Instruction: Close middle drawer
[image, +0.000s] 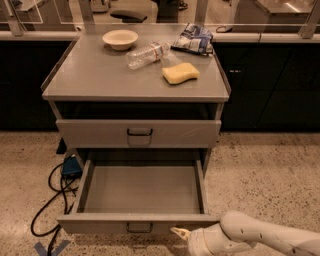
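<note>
The middle drawer (142, 192) is pulled far out of the grey cabinet, and its wide shallow tray holds nothing. Its flat front (100, 224) carries a small dark loop handle (139, 228). The top drawer (139, 133) above it is closed, with the same handle. The lowest drawer is hidden beneath the open one. My gripper (181, 233) comes in low from the bottom right on a white arm (250, 239). It sits right at the open drawer's front, just right of the handle.
On the cabinet top (95, 75) lie a white bowl (120, 38), a clear plastic bottle (146, 54), a yellow sponge (180, 73) and a blue snack bag (193, 38). Black cables (52, 200) and a blue plug box (71, 166) lie on the speckled floor at the left.
</note>
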